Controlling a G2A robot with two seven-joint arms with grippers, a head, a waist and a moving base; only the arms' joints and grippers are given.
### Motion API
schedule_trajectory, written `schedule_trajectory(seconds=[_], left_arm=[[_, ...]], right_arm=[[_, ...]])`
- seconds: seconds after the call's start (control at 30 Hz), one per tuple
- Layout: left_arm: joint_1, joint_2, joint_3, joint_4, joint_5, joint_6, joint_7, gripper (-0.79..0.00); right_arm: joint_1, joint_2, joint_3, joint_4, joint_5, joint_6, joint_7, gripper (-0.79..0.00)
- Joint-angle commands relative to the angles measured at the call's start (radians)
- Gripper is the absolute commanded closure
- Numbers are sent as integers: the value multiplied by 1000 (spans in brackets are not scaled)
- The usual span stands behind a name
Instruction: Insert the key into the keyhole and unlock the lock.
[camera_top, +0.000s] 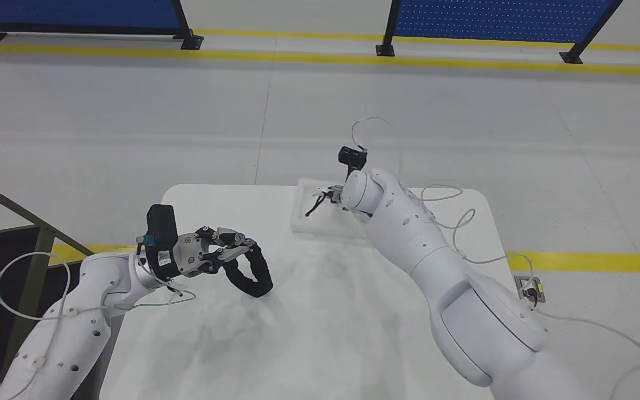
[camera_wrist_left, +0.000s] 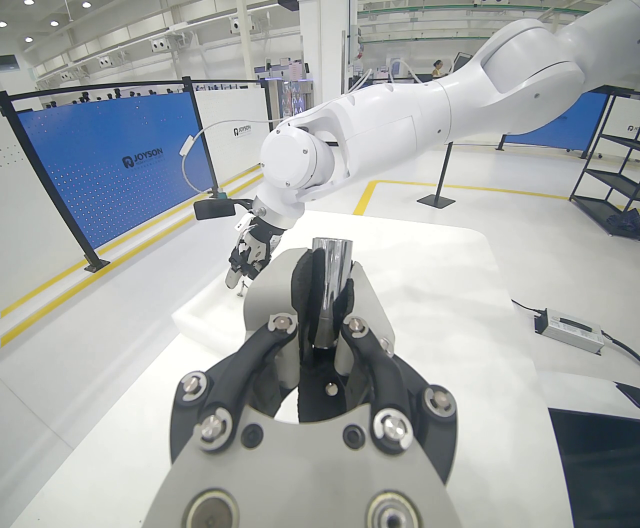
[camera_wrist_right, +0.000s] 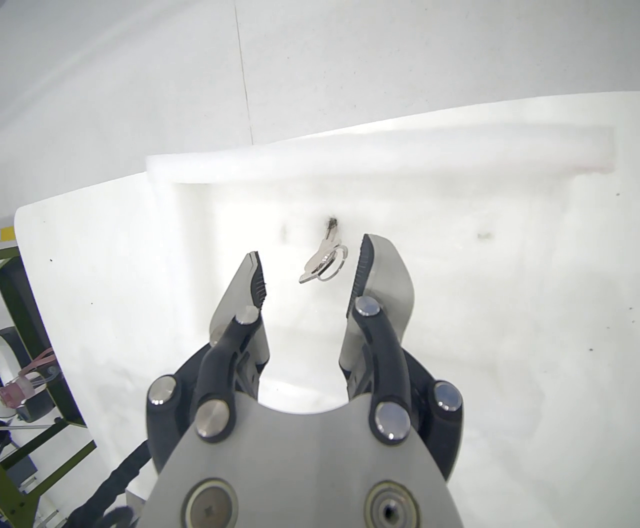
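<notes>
My left gripper (camera_wrist_left: 327, 292) is shut on the lock's chrome cylinder (camera_wrist_left: 332, 272), held above the table's left part. In the top view the lock's black cable loop (camera_top: 256, 276) hangs from that gripper (camera_top: 228, 250). The small silver key (camera_wrist_right: 320, 260), with a wire ring, stands with its tip stuck in the white foam pad (camera_wrist_right: 450, 225) at the table's far edge. My right gripper (camera_wrist_right: 310, 249) is open just above the key, one finger on each side, not touching it. From the left wrist view the right gripper (camera_wrist_left: 245, 265) hovers over the pad (camera_wrist_left: 210, 315).
The white table (camera_top: 330, 330) has rounded corners; the foam pad (camera_top: 308, 224) lies at its far middle edge. A power adapter (camera_wrist_left: 570, 325) with cables sits past the table's right side. A black shelf rack (camera_wrist_left: 615, 165) and blue fence panels (camera_top: 90, 14) stand farther off.
</notes>
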Motion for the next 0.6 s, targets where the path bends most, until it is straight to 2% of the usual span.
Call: schedule_trajectory(seconds=[0.0,0.33,0.57], left_arm=[[0,0,0,0,0,0,0,0],[0,0,0,0,0,0,0,0],[0,0,0,0,0,0,0,0]], right_arm=[[-3,-4,4,4,5,11,-9,-314],[0,-30,17,42,21,42,-40,-308],[4,-53,28,85,44,56,-59,-262]])
